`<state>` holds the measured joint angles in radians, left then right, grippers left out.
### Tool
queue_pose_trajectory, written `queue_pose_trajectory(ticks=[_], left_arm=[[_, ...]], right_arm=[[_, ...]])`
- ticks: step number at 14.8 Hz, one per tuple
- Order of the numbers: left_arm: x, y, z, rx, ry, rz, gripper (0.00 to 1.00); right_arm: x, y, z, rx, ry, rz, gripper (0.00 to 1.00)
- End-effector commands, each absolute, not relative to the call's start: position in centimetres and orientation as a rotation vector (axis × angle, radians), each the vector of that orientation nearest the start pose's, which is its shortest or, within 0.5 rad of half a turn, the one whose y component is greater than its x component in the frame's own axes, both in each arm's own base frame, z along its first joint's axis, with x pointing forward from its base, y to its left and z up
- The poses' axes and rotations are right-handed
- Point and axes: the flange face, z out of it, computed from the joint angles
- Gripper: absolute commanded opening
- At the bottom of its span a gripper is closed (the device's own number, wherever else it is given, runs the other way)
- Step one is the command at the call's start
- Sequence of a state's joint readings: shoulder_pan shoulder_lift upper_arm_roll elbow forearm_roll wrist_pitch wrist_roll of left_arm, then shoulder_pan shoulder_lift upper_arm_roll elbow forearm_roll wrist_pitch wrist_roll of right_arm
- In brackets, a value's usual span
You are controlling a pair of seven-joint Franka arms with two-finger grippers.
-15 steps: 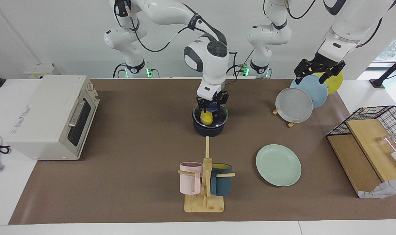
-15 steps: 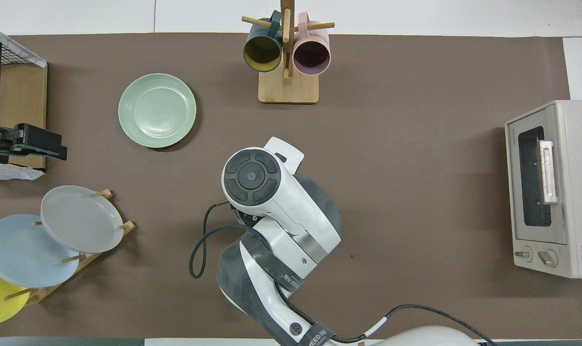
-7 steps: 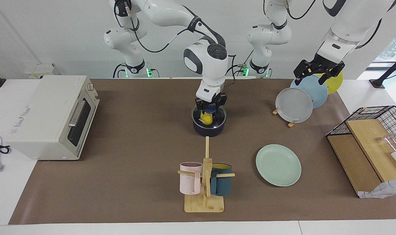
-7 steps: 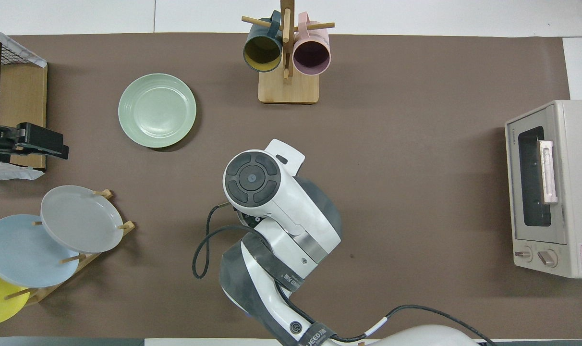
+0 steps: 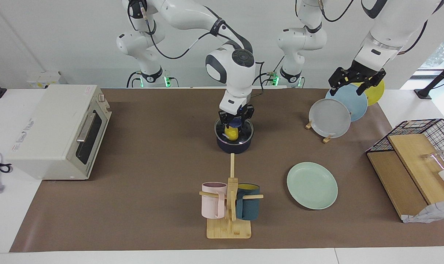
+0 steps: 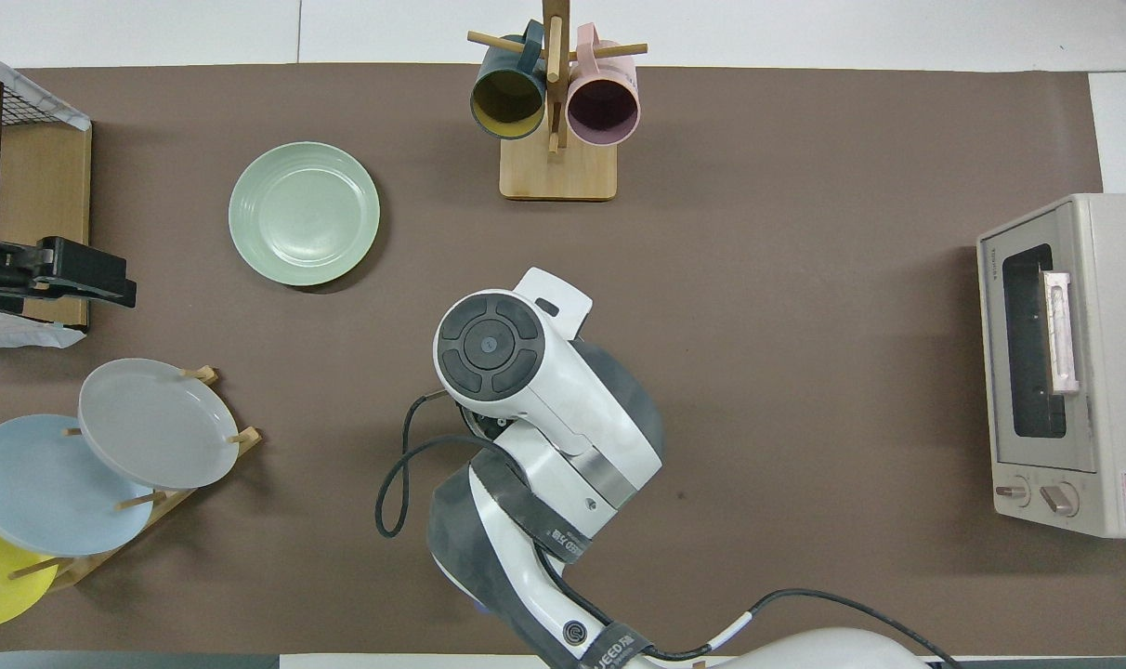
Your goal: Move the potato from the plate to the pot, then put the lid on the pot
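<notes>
The navy pot stands at the middle of the table. The yellow potato lies inside it and shows through the glass lid, which sits on the pot's rim. My right gripper is directly over the pot, shut on the lid's blue knob. In the overhead view the right arm hides the pot and lid. The mint-green plate lies bare, farther from the robots and toward the left arm's end; it also shows in the overhead view. My left gripper waits open and empty near the plate rack.
A rack with grey, blue and yellow plates stands at the left arm's end. A wooden mug tree with pink and teal mugs stands farther out than the pot. A toaster oven and a wire basket are at the table's ends.
The right gripper has lowered the lid, and it now sits level on the pot. The left gripper has barely moved.
</notes>
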<state>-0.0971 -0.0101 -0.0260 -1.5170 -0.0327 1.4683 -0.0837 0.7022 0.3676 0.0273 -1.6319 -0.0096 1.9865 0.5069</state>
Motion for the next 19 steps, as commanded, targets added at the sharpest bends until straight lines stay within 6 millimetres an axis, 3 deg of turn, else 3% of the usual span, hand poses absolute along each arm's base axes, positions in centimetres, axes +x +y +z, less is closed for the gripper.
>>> queue_pose_trajectory(ticks=[1, 12, 19], left_arm=[[53.4, -6.9, 64.7, -3.147, 0.071, 0.054, 1.00], [53.4, -7.1, 64.8, -3.146, 0.076, 0.047, 1.00], [53.5, -6.3, 64.7, -3.145, 0.068, 0.049, 1.00]], right_arm=[[49.5, 42.5, 40.6, -3.123, -0.319, 0.011, 0.00], [49.2, 43.1, 40.3, -3.086, -0.274, 0.019, 0.00], [48.4, 42.8, 39.6, -3.097, -0.281, 0.049, 0.00]])
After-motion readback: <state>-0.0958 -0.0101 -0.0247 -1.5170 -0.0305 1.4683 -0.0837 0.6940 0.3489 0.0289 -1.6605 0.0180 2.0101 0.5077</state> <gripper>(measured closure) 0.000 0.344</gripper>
